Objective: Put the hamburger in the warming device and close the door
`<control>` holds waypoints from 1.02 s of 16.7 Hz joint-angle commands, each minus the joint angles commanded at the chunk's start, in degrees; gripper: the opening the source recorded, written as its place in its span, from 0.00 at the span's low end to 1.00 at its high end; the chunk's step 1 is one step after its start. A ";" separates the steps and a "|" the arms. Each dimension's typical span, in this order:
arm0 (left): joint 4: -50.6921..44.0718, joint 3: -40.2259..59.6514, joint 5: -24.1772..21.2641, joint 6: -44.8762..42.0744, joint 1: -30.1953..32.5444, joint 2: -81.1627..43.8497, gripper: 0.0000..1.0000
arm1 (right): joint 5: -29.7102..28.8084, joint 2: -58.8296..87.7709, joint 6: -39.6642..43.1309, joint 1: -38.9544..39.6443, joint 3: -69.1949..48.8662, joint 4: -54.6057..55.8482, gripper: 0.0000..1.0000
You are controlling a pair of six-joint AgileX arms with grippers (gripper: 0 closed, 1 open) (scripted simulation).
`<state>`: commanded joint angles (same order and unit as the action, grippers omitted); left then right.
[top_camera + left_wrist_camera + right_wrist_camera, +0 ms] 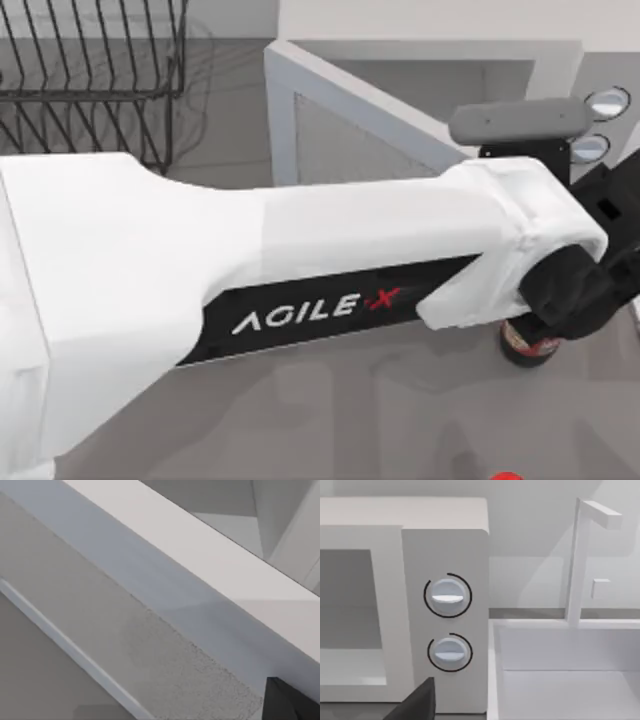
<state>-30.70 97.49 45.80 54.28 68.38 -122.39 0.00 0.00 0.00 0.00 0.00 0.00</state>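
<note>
Top view: left arm (250, 270), white with AgileX lettering, stretches across the bench (330, 410) from the near left toward the far right. Its dark wrist end sits at the right, beside the warming device (430, 55), above a dark bottle (530, 345) with a red label. Left claw state: cannot tell. The door (350, 125) stands swung open, angled from the far middle toward the right. Two round dials (607, 102) sit at the far right edge. A black wire rack (90, 70) stands at the far left.

Left wrist view: the door's white frame (210, 565) and grey textured inner face (150, 660) run diagonally, close to the camera.

Right wrist view: the warming device's side panel (447, 620) faces the camera with both dials; the pale cavity (350, 615) lies left of it. A white sink (565, 670) with a faucet (580, 560) is just right. Right claw state: cannot tell. Hamburger position: cannot tell.
</note>
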 joint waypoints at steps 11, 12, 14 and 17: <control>0.59 11.61 -4.07 -12.20 -11.44 -5.46 0.00 | 0.00 0.00 0.00 0.00 0.00 0.00 1.00; 1.04 12.41 -4.40 -12.99 -12.24 -6.22 0.00 | 0.00 0.00 0.00 0.00 0.00 0.00 1.00; 1.16 12.61 -4.46 -13.19 -12.43 -6.41 0.00 | 0.00 0.00 0.00 0.00 0.00 0.00 1.00; -0.43 8.31 -3.89 -13.70 -10.16 -4.79 0.00 | 0.00 0.00 0.00 0.00 0.00 0.00 1.00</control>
<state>-31.13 105.80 41.92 40.58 58.21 -127.18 0.00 0.00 0.00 0.00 0.00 0.00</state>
